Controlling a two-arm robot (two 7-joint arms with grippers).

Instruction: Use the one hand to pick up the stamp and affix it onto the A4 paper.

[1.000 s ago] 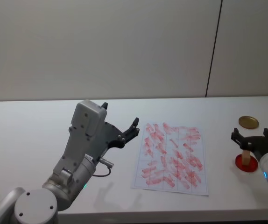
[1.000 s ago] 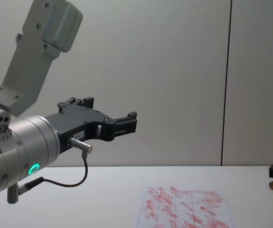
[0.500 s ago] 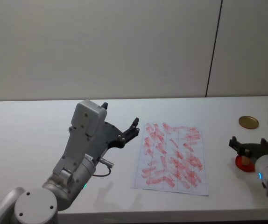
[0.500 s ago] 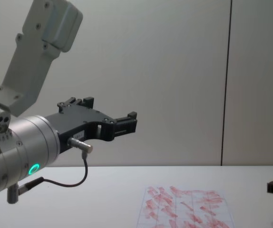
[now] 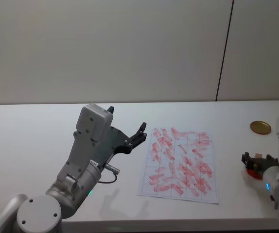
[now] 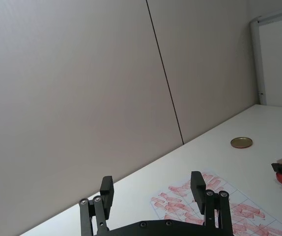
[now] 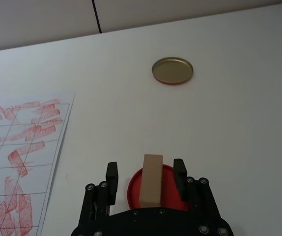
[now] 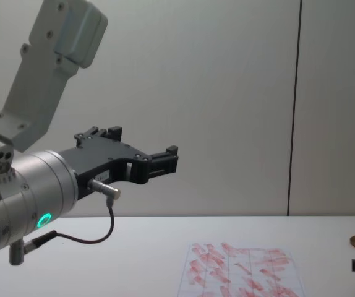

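Lowered since earlier, head view: the black-fingered right gripper (image 5: 257,160) sits right of the white, red-smudged A4 paper (image 5: 181,162); left wrist view: the left gripper (image 6: 152,183) hangs open, raised; right wrist view: open jaws straddle the small beige wooden stamp (image 7: 152,179) on its red round pad (image 7: 169,186); skewed closing could topple it.

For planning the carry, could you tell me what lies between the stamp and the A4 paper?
One finger of the right tool beside the stamp, then bare table, in the right wrist view.
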